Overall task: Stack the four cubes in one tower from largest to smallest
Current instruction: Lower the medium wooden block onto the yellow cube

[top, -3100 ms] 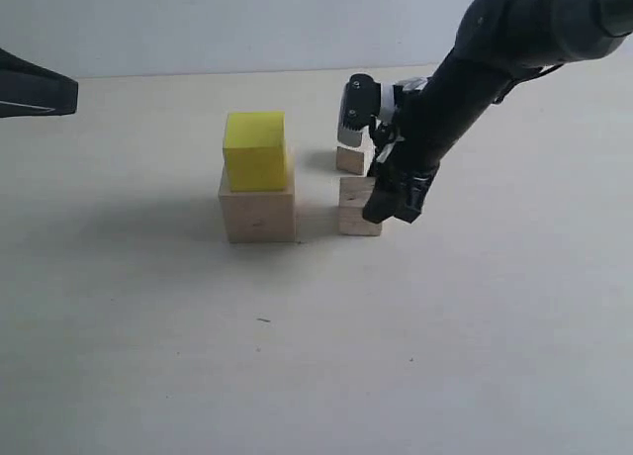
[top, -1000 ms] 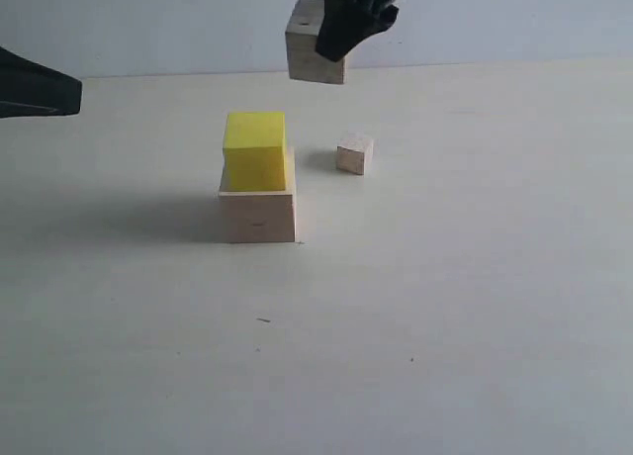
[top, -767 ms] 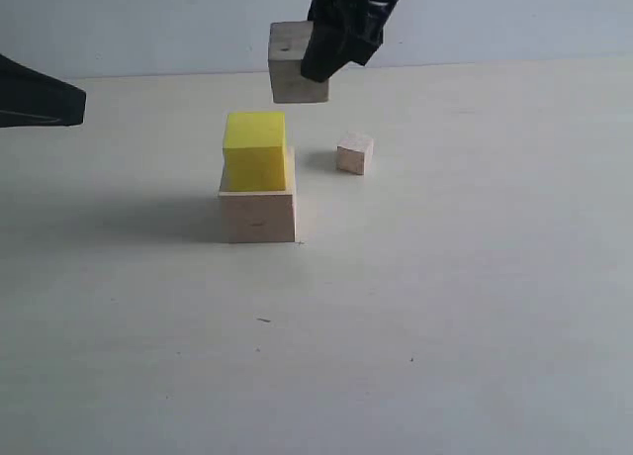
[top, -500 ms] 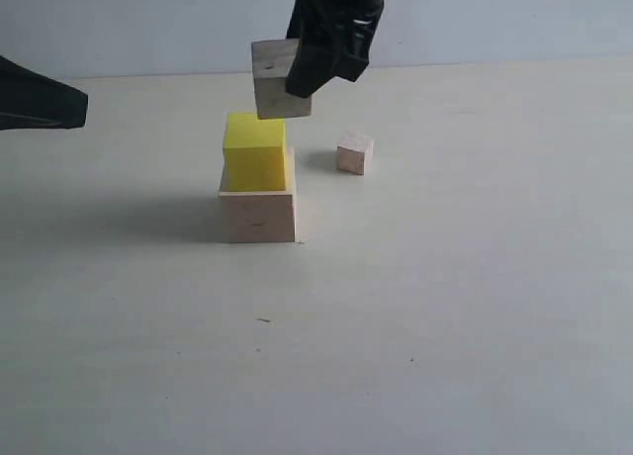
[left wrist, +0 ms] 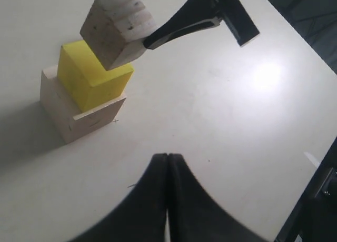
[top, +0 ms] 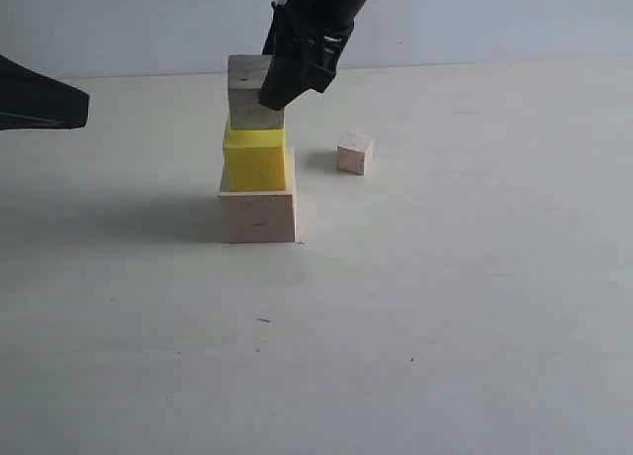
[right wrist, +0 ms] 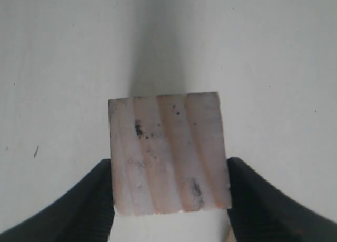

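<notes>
The largest pale wood cube stands on the table with the yellow cube on top of it. My right gripper is shut on a mid-size grainy wood cube, holding it right at the yellow cube's top; whether they touch I cannot tell. The right wrist view shows that cube gripped between both fingers. In the left wrist view it looks tilted over the yellow cube. The smallest wood cube sits alone to the right of the stack. My left gripper is shut on nothing, well off the stack.
The left arm's dark body pokes in at the left edge of the exterior view. The pale tabletop spreads out in front of and to the right of the stack. A table edge shows in the left wrist view.
My right gripper picked up the mid-size wood cube beside the stack, lifted it high, then brought it down and to the left onto the yellow cube's top. The left arm barely moved.
</notes>
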### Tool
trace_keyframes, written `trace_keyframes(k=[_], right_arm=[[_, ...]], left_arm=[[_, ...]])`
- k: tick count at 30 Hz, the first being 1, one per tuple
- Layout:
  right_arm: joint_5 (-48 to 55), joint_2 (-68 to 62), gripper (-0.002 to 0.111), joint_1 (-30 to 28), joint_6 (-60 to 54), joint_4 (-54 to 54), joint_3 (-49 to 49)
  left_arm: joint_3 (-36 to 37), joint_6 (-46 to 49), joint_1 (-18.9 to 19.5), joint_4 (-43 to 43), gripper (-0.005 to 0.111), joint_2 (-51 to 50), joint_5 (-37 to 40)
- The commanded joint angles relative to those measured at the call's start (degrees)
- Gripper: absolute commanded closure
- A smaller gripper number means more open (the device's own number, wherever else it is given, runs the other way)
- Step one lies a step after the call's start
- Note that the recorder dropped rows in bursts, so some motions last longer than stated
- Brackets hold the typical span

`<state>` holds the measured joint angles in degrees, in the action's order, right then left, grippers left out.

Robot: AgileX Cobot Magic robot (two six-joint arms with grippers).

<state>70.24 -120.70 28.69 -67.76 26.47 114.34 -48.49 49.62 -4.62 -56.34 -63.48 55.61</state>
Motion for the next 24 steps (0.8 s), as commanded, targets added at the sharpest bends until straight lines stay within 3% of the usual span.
trace_keyframes(k=[1, 24], right_arm=[[-0.3, -0.2, 0.108, 0.0, 0.3, 1.2, 0.7], [-0.5, -0.3, 0.108, 0.0, 1.4, 1.6, 0.7]], left_arm=[[0.2, 0.8, -0.1, -0.8, 0.107, 0.4, -0.8], [0.2, 0.9, -0.1, -0.8, 0.107, 0.4, -1.2]])
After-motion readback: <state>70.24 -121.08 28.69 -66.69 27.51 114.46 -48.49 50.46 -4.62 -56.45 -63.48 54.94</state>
